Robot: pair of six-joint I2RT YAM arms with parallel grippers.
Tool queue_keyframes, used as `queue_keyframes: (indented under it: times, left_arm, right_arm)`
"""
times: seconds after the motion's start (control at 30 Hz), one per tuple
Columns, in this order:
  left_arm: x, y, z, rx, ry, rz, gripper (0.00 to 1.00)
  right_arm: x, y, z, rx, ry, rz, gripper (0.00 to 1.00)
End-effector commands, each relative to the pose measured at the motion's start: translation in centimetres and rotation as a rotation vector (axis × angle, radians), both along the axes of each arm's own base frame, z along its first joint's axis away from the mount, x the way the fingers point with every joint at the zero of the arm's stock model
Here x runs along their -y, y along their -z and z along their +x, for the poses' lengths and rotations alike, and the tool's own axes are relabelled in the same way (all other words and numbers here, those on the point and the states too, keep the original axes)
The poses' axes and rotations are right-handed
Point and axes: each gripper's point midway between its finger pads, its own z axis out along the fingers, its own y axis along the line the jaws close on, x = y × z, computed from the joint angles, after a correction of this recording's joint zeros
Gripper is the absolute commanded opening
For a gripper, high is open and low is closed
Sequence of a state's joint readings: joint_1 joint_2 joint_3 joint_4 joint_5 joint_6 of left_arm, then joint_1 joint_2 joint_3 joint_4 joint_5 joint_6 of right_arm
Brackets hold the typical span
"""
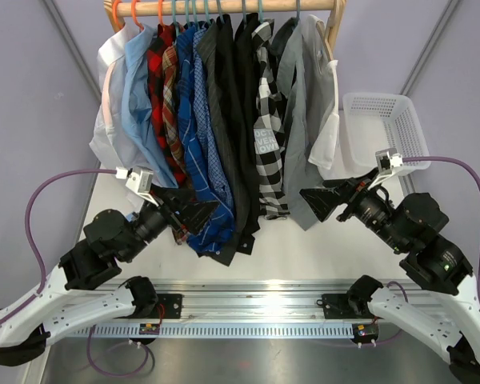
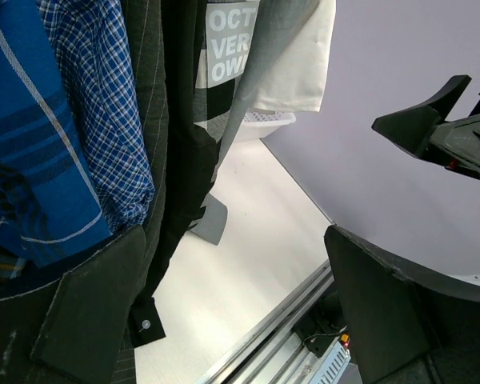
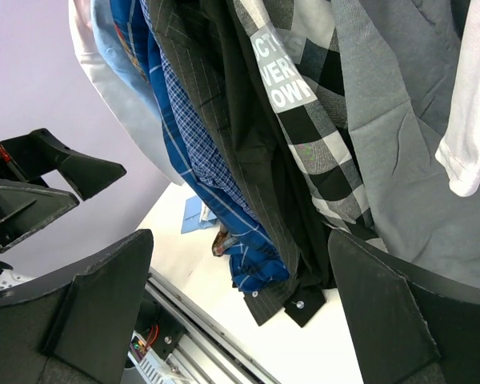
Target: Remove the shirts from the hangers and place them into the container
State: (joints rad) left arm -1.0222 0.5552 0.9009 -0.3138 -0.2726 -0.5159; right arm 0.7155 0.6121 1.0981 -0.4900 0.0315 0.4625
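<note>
At the near edge of the counter (image 1: 304, 256) the two arm bases sit on a metal mounting rail (image 1: 256, 298). Just past it, the left fingers (image 1: 198, 212) stand spread wide and hold nothing. They point to the right, into the low hems of the shirts (image 1: 216, 120). In the left wrist view a blue check sleeve (image 2: 104, 136) and a dark cuff (image 2: 148, 320) hang right against one finger; I cannot tell whether the cloth touches it.

Facing them, the right fingers (image 1: 318, 204) are also spread wide and hold nothing. They point left, and their tips are just beside the lower edge of the plain grey shirt (image 1: 304, 144). The black-and-white check shirt (image 1: 268, 136) hangs straight ahead of them.

Beyond both sets of fingers the shirts hang in a tight row, from white (image 1: 108, 88) and light blue (image 1: 140, 96) on the far left, through red plaid, blue and dark ones, to grey above the right fingers. A pale garment (image 1: 328, 120) closes the row.

The container (image 1: 384, 120) stands on the counter behind the right fingers and to their right, and the pale garment hangs against its left wall.

Farthest away, the hangers (image 1: 173, 12), orange and teal, hook over a wooden rod (image 1: 248, 6).
</note>
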Motion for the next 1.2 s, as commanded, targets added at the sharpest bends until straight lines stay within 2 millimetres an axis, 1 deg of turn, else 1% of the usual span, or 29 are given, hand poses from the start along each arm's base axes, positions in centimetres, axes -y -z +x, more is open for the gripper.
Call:
queue_keyframes:
  times: [0.0,0.07,0.2,0.23,0.27,0.3,0.33,0.37,0.4,0.43,0.47,0.5,0.53,0.57,0.6,0.63,0.67,0.7,0.73,0.77,0.8,0.83,0.87,0.9,0.97,1.03,1.1,1.17]
  left_arm:
    - [0.1,-1.7,-0.3,0.063,0.020,-0.046,0.99]
    - [0.1,-1.5,-0.4,0.065,0.024,-0.040,0.99]
    - [0.2,-1.5,-0.4,0.090,0.033,-0.020,0.99]
    - [0.1,-1.4,-0.3,0.090,0.026,-0.015,0.99]
    - [0.1,-1.2,-0.3,0.084,0.024,-0.009,0.99]
    - [0.1,-1.1,-0.2,0.080,0.021,-0.008,0.99]
    - [0.2,-0.9,-0.1,0.074,0.020,-0.001,0.99]
    - [0.2,-0.8,-0.2,0.069,0.020,0.003,0.99]
    - [0.2,-0.7,-0.2,0.067,0.020,0.005,0.99]
    - [0.1,-0.7,-0.2,0.064,0.020,0.004,0.99]
    - [0.0,-0.4,-0.2,0.060,0.019,0.010,0.99]
    - [-0.1,-0.3,-0.2,0.056,0.016,0.011,0.99]
    - [-0.2,-0.2,-0.1,0.049,0.005,0.011,0.99]
    - [-0.3,0.2,-0.1,0.043,-0.001,0.018,0.99]
    - [-0.5,0.2,-0.1,0.043,-0.004,0.015,0.99]
    - [-0.6,0.2,0.0,0.042,-0.012,0.015,0.99]
    - [-0.7,0.3,0.0,0.040,-0.014,0.017,0.99]
    - [-0.7,0.3,0.0,0.038,-0.015,0.014,0.99]
    - [-0.9,0.4,0.0,0.036,-0.021,0.016,0.99]
    - [-0.8,0.5,0.0,0.034,-0.021,0.015,0.99]
    - [-0.8,0.6,0.0,0.031,-0.021,0.014,0.99]
    - [-0.8,0.9,0.0,0.028,-0.021,0.015,0.99]
    - [-0.8,0.9,0.0,0.027,-0.022,0.014,0.99]
    - [-0.8,0.9,0.0,0.026,-0.022,0.011,0.99]
    - [-0.8,1.2,0.1,0.022,-0.023,0.017,0.99]
    - [-0.9,1.1,0.0,0.022,-0.023,0.015,0.99]
    - [-0.9,1.2,0.0,0.019,-0.025,0.014,0.99]
    - [-0.9,1.3,0.0,0.016,-0.025,0.018,0.99]
  right_arm:
    - [-1.3,-0.8,-0.1,0.052,-0.064,-0.002,0.99]
    - [-1.6,-0.9,-0.2,0.064,-0.081,-0.008,0.99]
    - [-1.5,-1.7,0.9,0.086,-0.043,-0.031,0.99]
    - [-1.8,-1.4,2.0,0.077,-0.017,-0.064,1.00]
    - [-1.8,-2.9,2.2,0.100,-0.014,-0.060,0.99]
    - [-1.7,-3.2,2.8,0.091,0.008,-0.080,0.99]
    - [-2.6,-2.7,4.1,0.068,0.017,-0.123,0.99]
    - [-2.3,-5.1,4.4,0.102,0.037,-0.109,1.00]
    - [-2.0,-5.2,5.3,0.085,0.077,-0.144,0.99]
    - [-2.8,-4.5,7.0,0.063,0.095,-0.201,1.00]
    - [-2.4,-7.1,7.2,0.100,0.122,-0.191,1.00]
    - [-1.8,-7.0,8.2,0.084,0.178,-0.227,0.99]
    - [-2.3,-6.7,9.7,0.079,0.199,-0.281,0.99]
    - [-1.9,-8.8,9.9,0.112,0.226,-0.272,0.99]
    - [-1.4,-9.0,10.5,0.116,0.262,-0.309,0.99]
    - [-1.8,-10.1,11.4,0.124,0.279,-0.313,0.99]
    - [-1.6,-10.4,11.9,0.122,0.300,-0.327,0.99]
    - [-0.9,-10.5,12.6,0.114,0.355,-0.350,1.00]
    - [-1.1,-10.3,13.7,0.112,0.384,-0.385,1.00]
    - [-0.8,-11.4,13.9,0.131,0.409,-0.378,1.00]
    - [-0.2,-11.7,14.4,0.132,0.453,-0.388,0.99]
    - [-0.4,-11.2,15.3,0.125,0.473,-0.421,0.99]
    - [0.0,-12.0,15.5,0.136,0.502,-0.417,0.99]
    - [0.3,-11.9,16.0,0.133,0.533,-0.430,0.99]
    - [0.1,-11.7,17.0,0.129,0.562,-0.463,0.99]
    - [-0.6,-11.0,18.0,0.115,0.567,-0.490,1.00]
    - [-0.4,-10.6,18.6,0.106,0.596,-0.507,0.99]
    - [-0.8,-9.7,19.5,0.094,0.613,-0.538,0.99]
